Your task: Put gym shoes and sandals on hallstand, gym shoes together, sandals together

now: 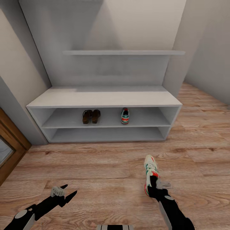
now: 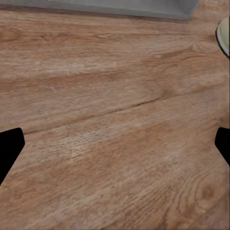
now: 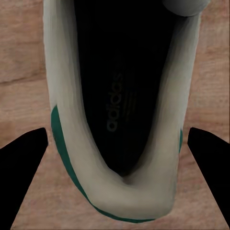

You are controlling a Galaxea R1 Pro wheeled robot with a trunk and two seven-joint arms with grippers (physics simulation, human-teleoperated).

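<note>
1. Head view: we see the pale grey two-shelf hallstand [image 1: 105, 99] against the wall, with a pair of dark reddish-brown leather sandals [image 1: 91, 116] and one white gym shoe with green stripes and red patches [image 1: 125, 115] on its upper open shelf. The second white, green-striped gym shoe [image 1: 150, 172] lies on the light brown wood-plank floor [image 1: 95, 166], its long axis running toward the rack, toe away from us. Our right gripper [image 1: 155, 187] sits over its heel end, so this arm is plainly the nearer; the left gripper [image 1: 68, 191] hangs off to the side, well apart, fingers spread and empty
2. Left wrist view: bare planks between parted dark fingertips [image 2: 9, 148], nothing held
3. Right wrist view: we look straight down into the shoe's dark opening [image 3: 120, 96], heel rim nearest, one black fingertip [image 3: 24, 167] either side of it. The jaws stand wide, straddling the heel across its width and clear of its sides, so we judge a squeeze across the heel comes next
</note>
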